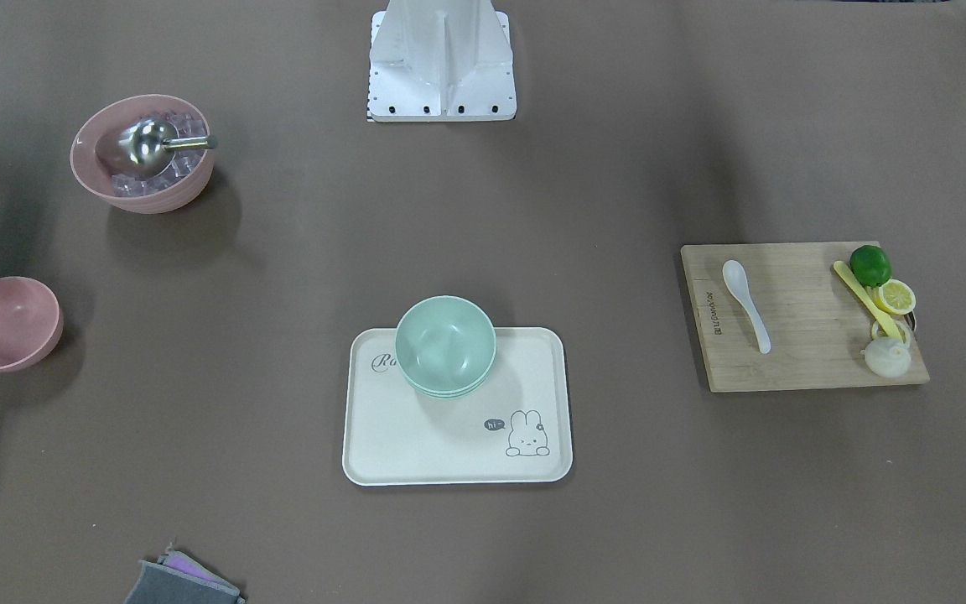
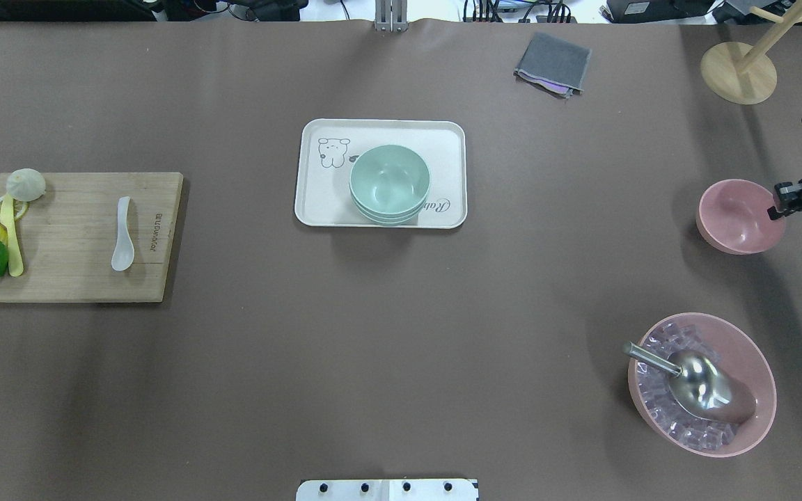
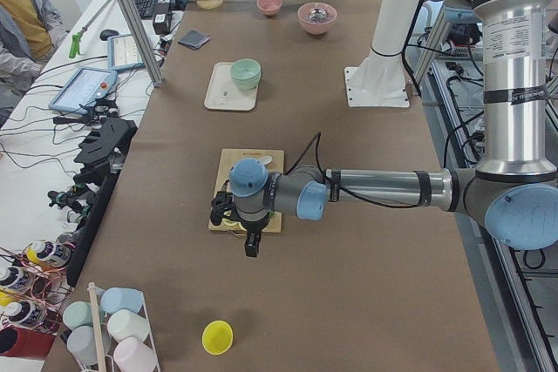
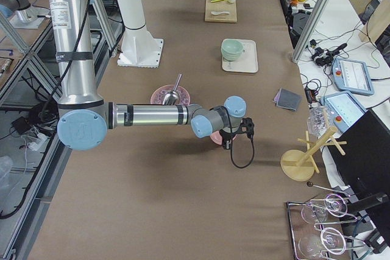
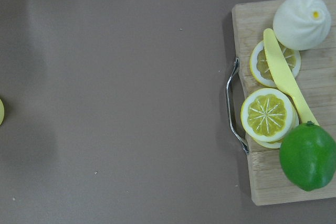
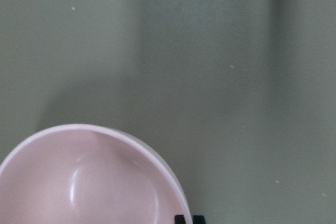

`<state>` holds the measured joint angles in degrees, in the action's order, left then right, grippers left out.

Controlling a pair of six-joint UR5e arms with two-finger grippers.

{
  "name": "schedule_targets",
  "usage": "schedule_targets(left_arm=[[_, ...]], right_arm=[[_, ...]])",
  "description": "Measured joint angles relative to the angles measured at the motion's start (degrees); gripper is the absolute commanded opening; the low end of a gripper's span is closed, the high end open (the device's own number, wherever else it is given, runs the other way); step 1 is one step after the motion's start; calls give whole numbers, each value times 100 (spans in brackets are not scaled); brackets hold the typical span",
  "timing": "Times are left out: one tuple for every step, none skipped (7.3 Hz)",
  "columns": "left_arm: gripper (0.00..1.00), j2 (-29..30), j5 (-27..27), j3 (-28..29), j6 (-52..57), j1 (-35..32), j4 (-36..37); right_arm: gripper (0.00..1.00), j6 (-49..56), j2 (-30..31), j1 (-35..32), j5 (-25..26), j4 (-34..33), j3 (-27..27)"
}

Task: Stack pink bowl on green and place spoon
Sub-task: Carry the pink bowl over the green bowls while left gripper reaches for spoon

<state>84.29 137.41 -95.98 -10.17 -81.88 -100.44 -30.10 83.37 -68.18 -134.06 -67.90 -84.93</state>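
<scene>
Pink and empty, the pink bowl point(image 2: 740, 217) sits on the bare table at the robot's far right, well apart from the green bowl point(image 2: 389, 182), which stands on the white tray point(image 2: 443, 132) mid-table. The right gripper point(image 2: 782, 203) hangs at the pink bowl's outer rim. In the right wrist view two dark fingertips point(image 6: 180, 220) show just at the rim's edge, close to one another, but I cannot tell whether they are pinched on the wall or merely beside it. The step in hand looks to be taking that rim, and it goes best with one finger inside the wall and one outside, seated deep enough that the bowl does not tip when raised. Lift straight up, keep the bowl level, and steer clear of the larger pink ice bowl point(image 2: 766, 379) with its metal scoop point(image 2: 700, 379) nearby – that one is not the target. Centre over the green bowl before lowering, so the two nest without nudging the tray. The spoon point(image 2: 122, 236) lies on the cutting board point(image 2: 74, 278) at the robot's left. The left gripper point(image 3: 252, 246) hovers off the board's fruit end, and I cannot tell how its jaws stand
</scene>
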Motion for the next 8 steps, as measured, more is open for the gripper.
schedule_targets(left_arm=[[98,216,130,13,-441,55,-12],[98,470,162,28,-867,264,-14],[98,746,106,38,-1328,534,-13],[98,996,12,66,-1706,776,-11],[98,1251,-42,154,-2037,1026,-12],[98,1509,-64,263,-2412,1233,-16],[98,1681,-70,317,-2738,1384,-21],[98,1762,-73,328,-2920,1463,-25]], right_arm=[[0,-781,-404,47,-161,-11,-55],[0,-1721,-822,250,-260,-11,-158],[0,-2820,-1304,603,-253,-7,-271],[0,-3857,-1809,973,-145,-7,-336],[0,-4726,-2258,1339,26,-10,-372],[0,-5442,-2685,1701,290,-29,-349],[0,-5951,-3040,1994,587,-62,-292],[0,-6231,-3259,2207,775,-80,-228]])
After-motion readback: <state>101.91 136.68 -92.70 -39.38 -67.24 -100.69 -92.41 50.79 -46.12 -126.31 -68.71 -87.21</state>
